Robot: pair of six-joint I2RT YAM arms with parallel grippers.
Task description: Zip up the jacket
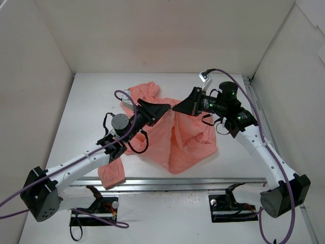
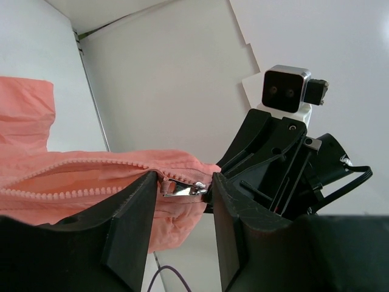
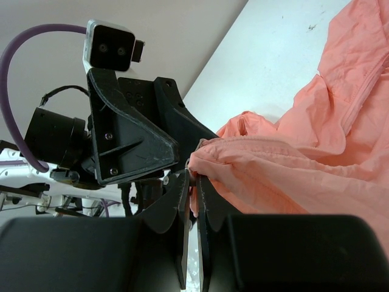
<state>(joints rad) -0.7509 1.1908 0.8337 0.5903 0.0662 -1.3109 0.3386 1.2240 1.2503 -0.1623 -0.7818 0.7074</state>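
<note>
The salmon-pink jacket point(image 1: 172, 142) lies crumpled mid-table, with one part lifted between the two grippers. My right gripper point(image 1: 179, 108) is shut on the jacket's edge point(image 3: 209, 159) beside the zip's end, its jaws point(image 3: 193, 179) nearly together on the fabric. My left gripper point(image 1: 163, 110) faces it and is open. In the left wrist view the silver zip pull point(image 2: 182, 190) lies across the gap between the left gripper's jaws point(image 2: 183, 204). Behind the pull, two separate rows of zip teeth point(image 2: 73, 177) run left across the jacket.
White walls enclose the table on three sides point(image 1: 152, 35). A metal rail point(image 1: 193, 180) runs along the near edge, and a purple cable point(image 1: 122, 94) loops over the jacket's left part. One sleeve point(image 1: 111, 173) hangs toward the rail under the left arm.
</note>
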